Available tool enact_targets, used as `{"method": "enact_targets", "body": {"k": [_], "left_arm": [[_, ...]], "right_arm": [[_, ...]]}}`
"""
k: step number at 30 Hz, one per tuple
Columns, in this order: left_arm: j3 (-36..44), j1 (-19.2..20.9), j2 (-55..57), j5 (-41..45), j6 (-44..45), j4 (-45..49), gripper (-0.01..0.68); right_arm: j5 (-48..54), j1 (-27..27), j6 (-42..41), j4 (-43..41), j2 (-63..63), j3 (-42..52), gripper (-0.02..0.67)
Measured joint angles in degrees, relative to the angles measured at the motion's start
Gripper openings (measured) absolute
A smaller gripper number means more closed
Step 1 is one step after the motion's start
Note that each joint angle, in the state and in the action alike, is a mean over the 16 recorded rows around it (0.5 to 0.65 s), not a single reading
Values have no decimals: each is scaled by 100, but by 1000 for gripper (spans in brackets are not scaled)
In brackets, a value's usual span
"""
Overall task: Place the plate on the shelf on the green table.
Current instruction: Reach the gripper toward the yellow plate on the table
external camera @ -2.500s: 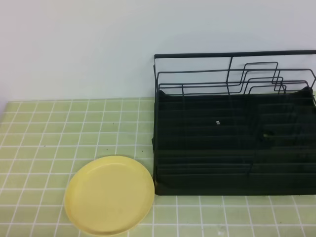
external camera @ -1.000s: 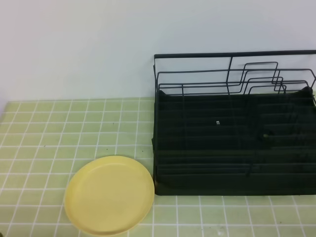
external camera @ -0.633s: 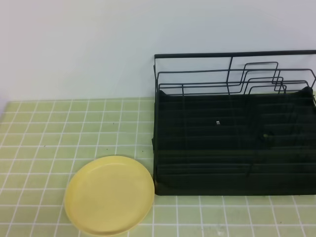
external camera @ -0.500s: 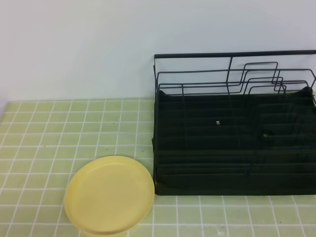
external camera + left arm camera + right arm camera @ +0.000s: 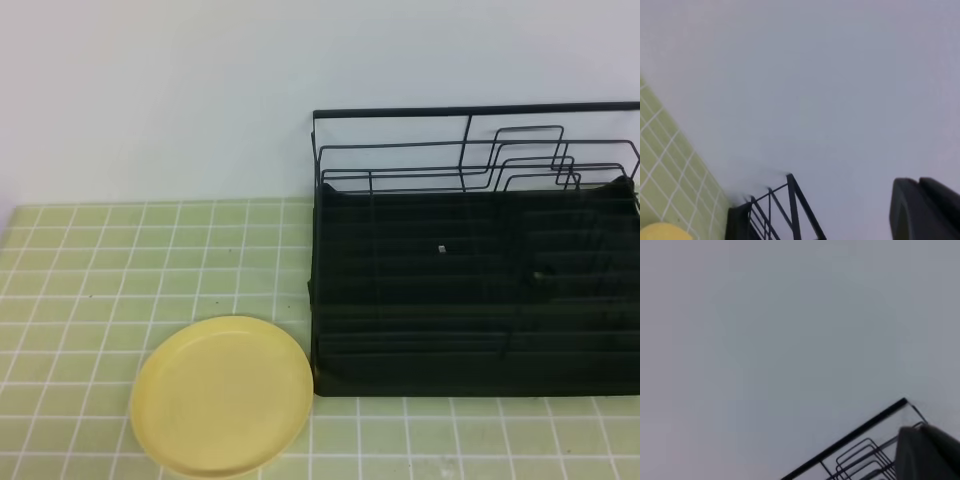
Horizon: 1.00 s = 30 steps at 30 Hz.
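The pale-yellow plate (image 5: 222, 395) lies flat on the green table (image 5: 120, 260), close to the front edge and just left of the shelf (image 5: 470, 290), a black wire rack with a dark tray base. Neither gripper appears in the exterior high view. The left wrist view points at the wall and catches a sliver of the plate (image 5: 662, 232), the shelf's corner (image 5: 775, 210) and a dark part of my left gripper (image 5: 925, 210). In the right wrist view I see the shelf's top rail (image 5: 850, 440) and a dark part of my right gripper (image 5: 927, 452). Both grippers are shut and hold nothing.
A plain white wall rises behind the table. The shelf fills the right half of the tiles and its right end runs out of the exterior high view. Bare tiles (image 5: 150, 240) lie behind the plate.
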Motion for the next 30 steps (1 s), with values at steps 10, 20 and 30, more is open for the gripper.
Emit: {"method": "enact_targets", "body": {"k": [10, 20, 30], "left_arm": [[-411, 0, 54, 829, 780, 379, 0], [-1563, 0, 1070, 2366, 1573, 1341, 0], [-2896, 0, 3375, 3379, 1758, 2986, 0]], "right_arm": [[1260, 0, -644, 146, 10, -508, -3], [3407, 0, -2142, -243, 677, -1961, -3], [5347, 0, -2374, -208, 2585, -3316, -3]]}}
